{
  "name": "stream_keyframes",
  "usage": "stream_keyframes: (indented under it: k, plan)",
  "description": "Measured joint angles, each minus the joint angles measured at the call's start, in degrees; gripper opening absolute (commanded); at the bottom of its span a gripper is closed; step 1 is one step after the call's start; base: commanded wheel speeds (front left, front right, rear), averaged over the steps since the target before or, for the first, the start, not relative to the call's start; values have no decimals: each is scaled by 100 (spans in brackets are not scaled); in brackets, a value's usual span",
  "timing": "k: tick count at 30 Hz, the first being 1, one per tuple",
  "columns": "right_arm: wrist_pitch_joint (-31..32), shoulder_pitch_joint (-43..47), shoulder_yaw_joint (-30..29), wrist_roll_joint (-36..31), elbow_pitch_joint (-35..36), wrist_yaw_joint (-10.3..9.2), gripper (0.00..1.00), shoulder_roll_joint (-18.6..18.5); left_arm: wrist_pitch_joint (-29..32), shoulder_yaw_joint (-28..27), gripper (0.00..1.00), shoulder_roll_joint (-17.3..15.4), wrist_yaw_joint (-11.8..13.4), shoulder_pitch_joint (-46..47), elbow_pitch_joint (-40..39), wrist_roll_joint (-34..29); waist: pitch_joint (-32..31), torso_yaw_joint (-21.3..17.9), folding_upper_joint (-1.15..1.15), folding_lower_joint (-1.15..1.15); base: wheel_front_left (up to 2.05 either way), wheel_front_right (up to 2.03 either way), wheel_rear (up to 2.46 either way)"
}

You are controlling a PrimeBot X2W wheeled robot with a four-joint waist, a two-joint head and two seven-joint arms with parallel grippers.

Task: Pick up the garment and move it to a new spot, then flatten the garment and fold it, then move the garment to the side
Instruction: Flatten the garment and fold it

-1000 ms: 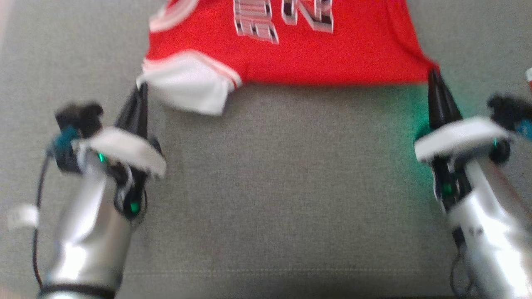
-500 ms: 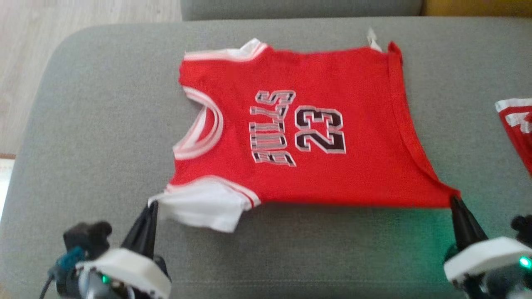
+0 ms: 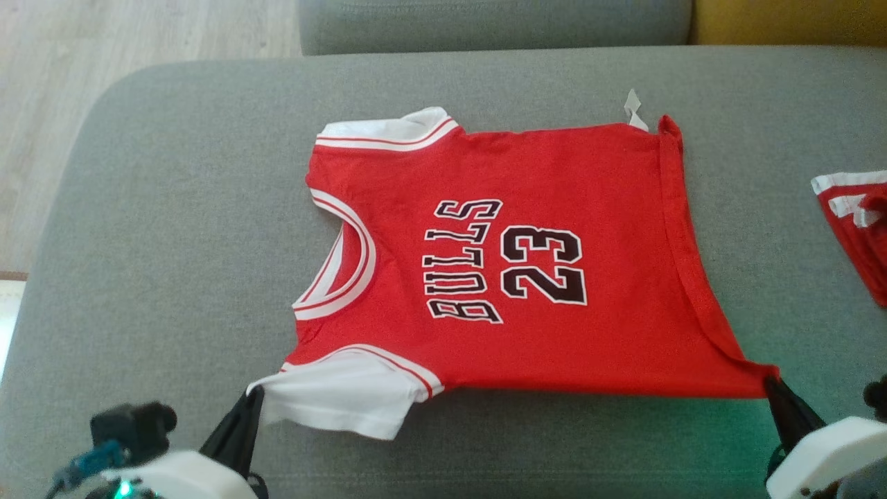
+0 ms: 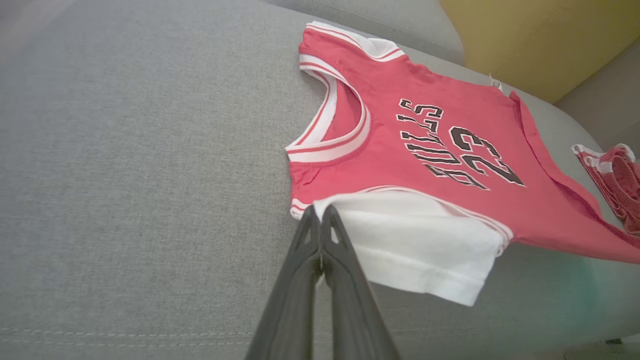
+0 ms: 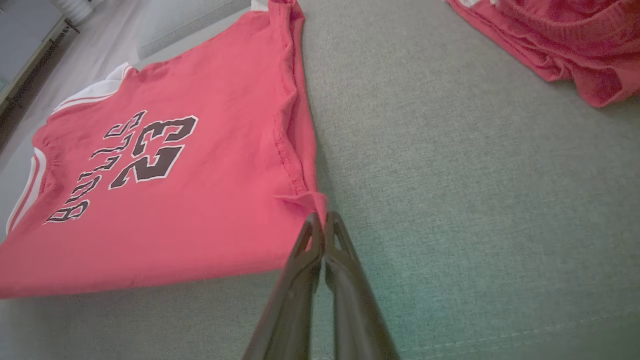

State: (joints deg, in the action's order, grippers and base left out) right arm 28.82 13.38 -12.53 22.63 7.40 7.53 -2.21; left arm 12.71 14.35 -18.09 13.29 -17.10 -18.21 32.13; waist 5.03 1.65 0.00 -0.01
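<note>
My left gripper [image 4: 319, 214] is pinched tight on the white sleeve edge of the red garment [image 3: 527, 277], and my right gripper [image 5: 324, 216] nips its near hem corner. The garment lies spread print-up on the grey cushion [image 3: 173, 208], with another red piece [image 3: 859, 229] well apart to my right.

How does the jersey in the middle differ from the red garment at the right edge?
The jersey lies spread out, its lettering showing; the red garment sits bunched up. The left gripper and the right gripper pinch the jersey's near corners; the red garment lies apart from both. Both are red with white trim and rest on the grey cushion.
</note>
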Motion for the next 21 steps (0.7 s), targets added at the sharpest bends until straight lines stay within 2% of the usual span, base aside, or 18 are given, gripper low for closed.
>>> stream_keyframes:
  k: [4, 9, 15, 18, 19, 20, 21]
  plan:
    - [367, -289, -64, -64, -130, 0, 0, 4, 278, -24, 0, -132, -247, 342, 191, 280, 152, -27, 0, 0, 0, 0, 0]
    - [753, -1079, -56, -144, -375, 0, 0, 3, 570, -68, 0, -238, -601, 1099, 715, 655, 429, -93, 0, 0, 0, 0, 0]
    - [788, -1783, 70, -254, -771, 0, 0, -2, 720, -10, 0, -267, -980, 1986, 1458, 801, 763, -140, 0, 0, 0, 0, 0]
    - [589, -2000, 135, -245, -978, 0, 0, -4, 720, 18, 0, -223, -1104, 2397, 1850, 845, 881, -145, 0, 1, 0, 0, 0]
    - [453, -2051, 157, -244, -1005, 0, 0, -4, 702, 24, 24, -176, -1148, 2508, 1978, 854, 913, -145, 0, 1, 0, 0, 0]
    - [321, -2106, 188, -235, -1035, 0, 37, -5, 625, 22, 83, -103, -1192, 2603, 2086, 913, 943, -147, 0, 1, 0, 0, 0]
    - [201, -2155, 249, -193, -1067, 0, 91, -14, 564, 40, 100, -48, -1244, 2686, 2195, 938, 968, -152, 0, 1, 0, 0, 0]
